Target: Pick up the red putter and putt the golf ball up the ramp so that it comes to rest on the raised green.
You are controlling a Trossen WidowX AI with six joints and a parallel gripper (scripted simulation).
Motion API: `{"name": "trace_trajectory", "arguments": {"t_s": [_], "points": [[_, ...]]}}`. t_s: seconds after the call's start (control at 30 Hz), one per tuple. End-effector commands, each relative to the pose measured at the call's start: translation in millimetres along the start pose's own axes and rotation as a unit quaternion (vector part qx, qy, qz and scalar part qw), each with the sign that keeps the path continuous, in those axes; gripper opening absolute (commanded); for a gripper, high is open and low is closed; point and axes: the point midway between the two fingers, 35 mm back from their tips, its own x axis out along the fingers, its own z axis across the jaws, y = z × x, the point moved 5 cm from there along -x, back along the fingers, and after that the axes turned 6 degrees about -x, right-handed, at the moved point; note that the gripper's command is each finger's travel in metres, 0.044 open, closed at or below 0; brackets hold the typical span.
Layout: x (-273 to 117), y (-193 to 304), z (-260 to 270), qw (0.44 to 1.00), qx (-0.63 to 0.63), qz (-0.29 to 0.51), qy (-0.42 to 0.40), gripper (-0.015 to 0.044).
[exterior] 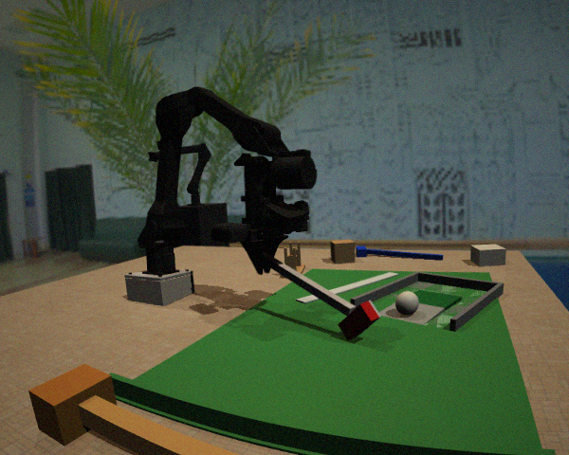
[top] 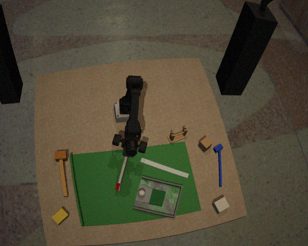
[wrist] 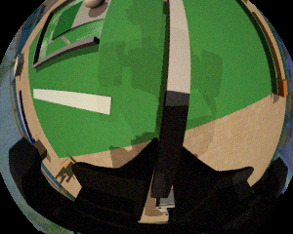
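Note:
My gripper (top: 128, 155) is shut on the shaft of the red putter (top: 121, 173) and holds it slanting down over the green mat (top: 133, 185). The putter's red head (exterior: 359, 318) is just above the mat, left of the ramp. The white golf ball (top: 141, 192) sits on the grey ramp, inside the walled frame (top: 158, 196), next to the dark green raised square (top: 157, 197). It also shows in the exterior view (exterior: 406, 301) and the wrist view (wrist: 95, 0). In the wrist view the putter (wrist: 177, 46) runs straight out from the fingers.
A white bar (top: 164, 167) lies on the mat behind the frame. An orange mallet (top: 62, 170) and a yellow block (top: 59, 215) lie to the left. A blue mallet (top: 219, 164), a tan block (top: 205, 142), a white block (top: 220, 203) and a small wooden rack (top: 178, 134) are to the right.

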Motion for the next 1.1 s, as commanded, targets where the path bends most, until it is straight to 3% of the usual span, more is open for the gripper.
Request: {"name": "trace_trajectory", "arguments": {"t_s": [0.0, 0.27, 1.07], "points": [[-18, -3, 2, 1.000, 0.004, -0.009, -0.001, 0.0000], [-56, -1, 1, 1.000, 0.004, -0.009, -0.001, 0.0000], [-47, -1, 1, 1.000, 0.005, -0.006, -0.001, 0.0000]]}}
